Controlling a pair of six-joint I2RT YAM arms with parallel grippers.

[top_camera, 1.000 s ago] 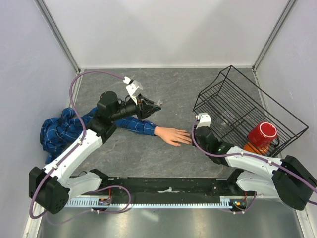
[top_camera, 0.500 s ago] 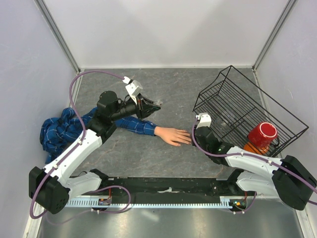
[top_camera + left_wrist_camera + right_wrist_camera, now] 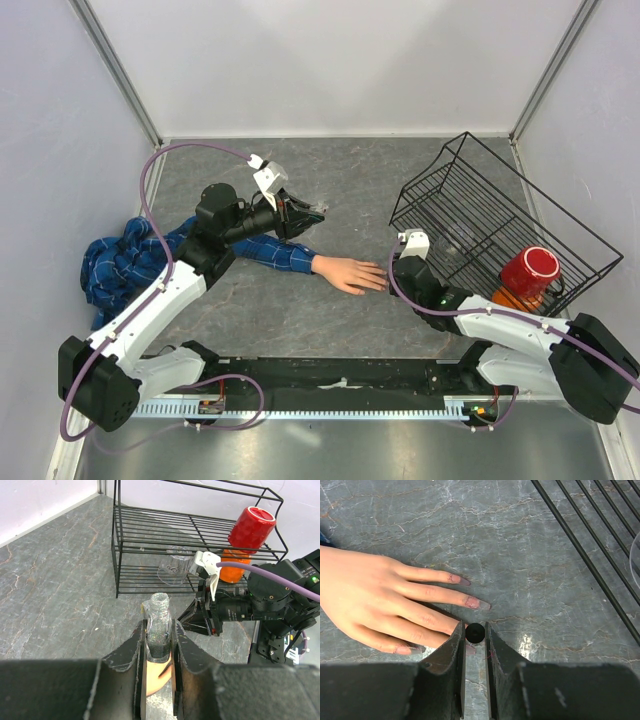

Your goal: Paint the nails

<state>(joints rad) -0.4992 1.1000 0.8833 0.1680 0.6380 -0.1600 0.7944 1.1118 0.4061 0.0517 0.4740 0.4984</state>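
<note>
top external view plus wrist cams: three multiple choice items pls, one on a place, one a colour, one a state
1. The mannequin hand lies:
A) on the table, fingers toward the wire rack
B) inside the rack
C) hanging off the table edge

2. The mug is:
A) blue
B) red
C) green

3. The left gripper is:
A) open and empty
B) shut on the mug
C) shut on a small glass bottle

Answers: 1 A, it rests on the grey surface left of the rack; 2 B, it is plainly red; 3 C, the left wrist view shows the fingers clamping the bottle.
</note>
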